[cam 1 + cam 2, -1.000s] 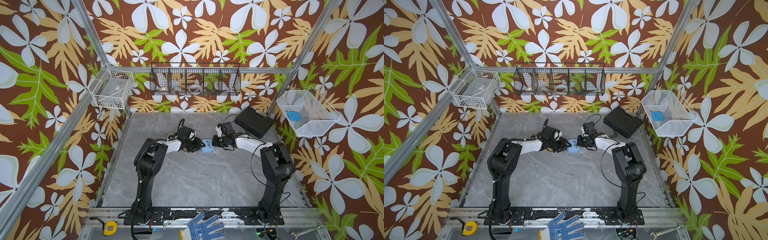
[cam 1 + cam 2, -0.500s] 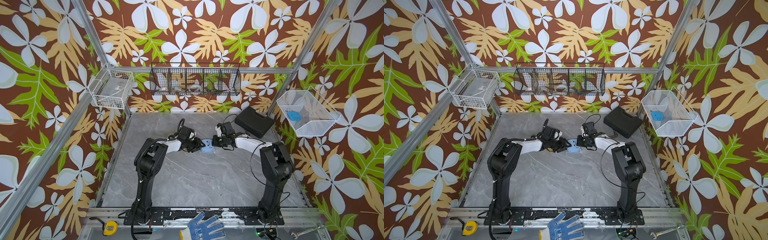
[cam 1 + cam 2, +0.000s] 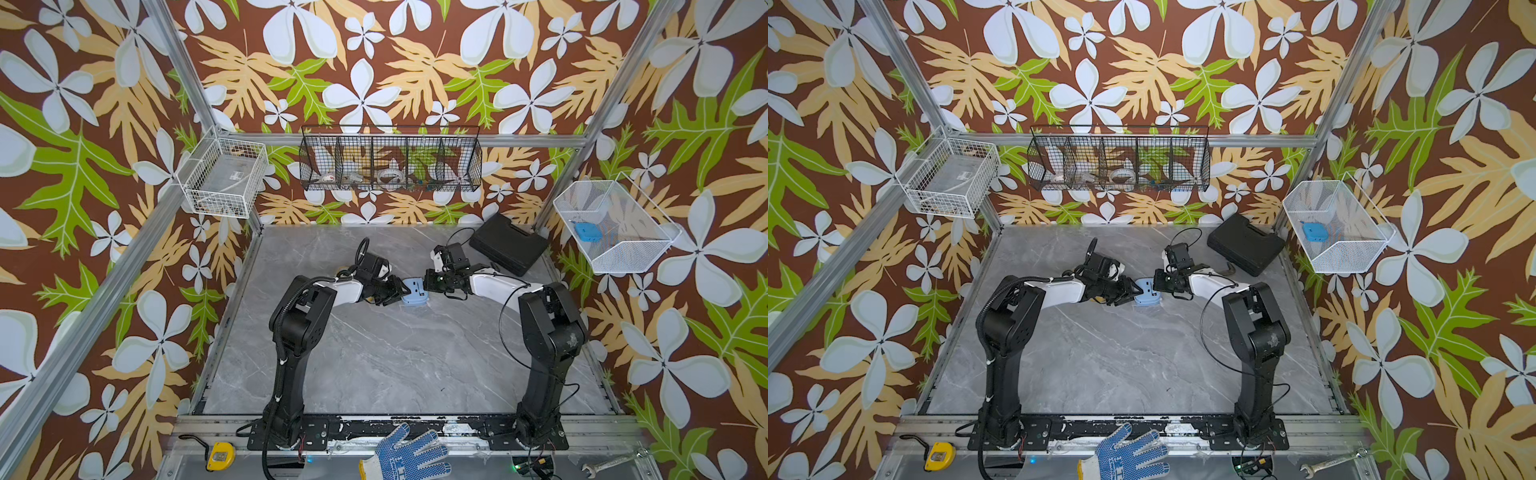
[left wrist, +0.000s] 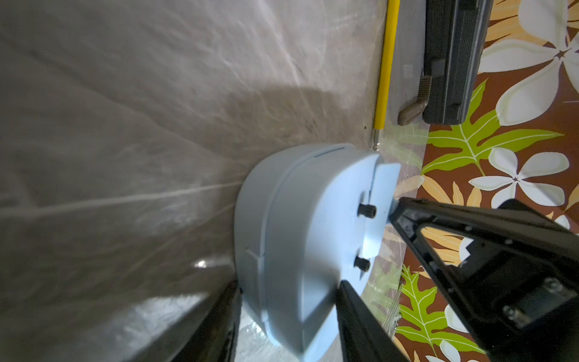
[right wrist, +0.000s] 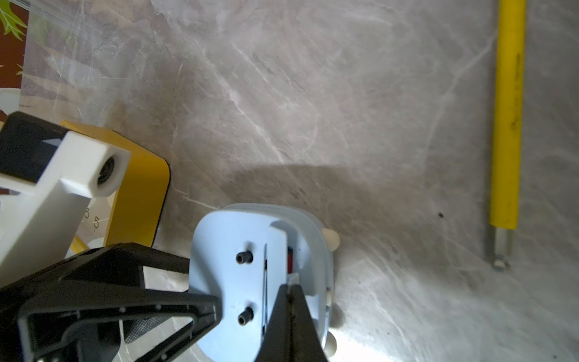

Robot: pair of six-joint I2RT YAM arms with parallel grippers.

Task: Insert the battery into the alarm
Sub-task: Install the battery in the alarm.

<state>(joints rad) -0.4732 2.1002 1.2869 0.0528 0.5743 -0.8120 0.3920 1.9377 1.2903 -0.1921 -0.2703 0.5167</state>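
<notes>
Sitting at the centre of both top views, the pale blue alarm (image 3: pixel 415 292) (image 3: pixel 1148 296) is lying on the grey table (image 3: pixel 374 365), its knobbed back showing. The left gripper (image 4: pixel 291 319) is clamping the alarm's body between its two fingers, low in the left wrist view. The right gripper (image 5: pixel 289 290) is pressing fully closed tips against the back cover, low in its wrist view. A red sliver (image 5: pixel 290 255) is showing in the recess just above them. A yellow-handled tool (image 5: pixel 507 109) is lying well apart at the right.

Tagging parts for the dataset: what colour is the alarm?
The alarm is light blue, clearest in the left wrist view.
</notes>
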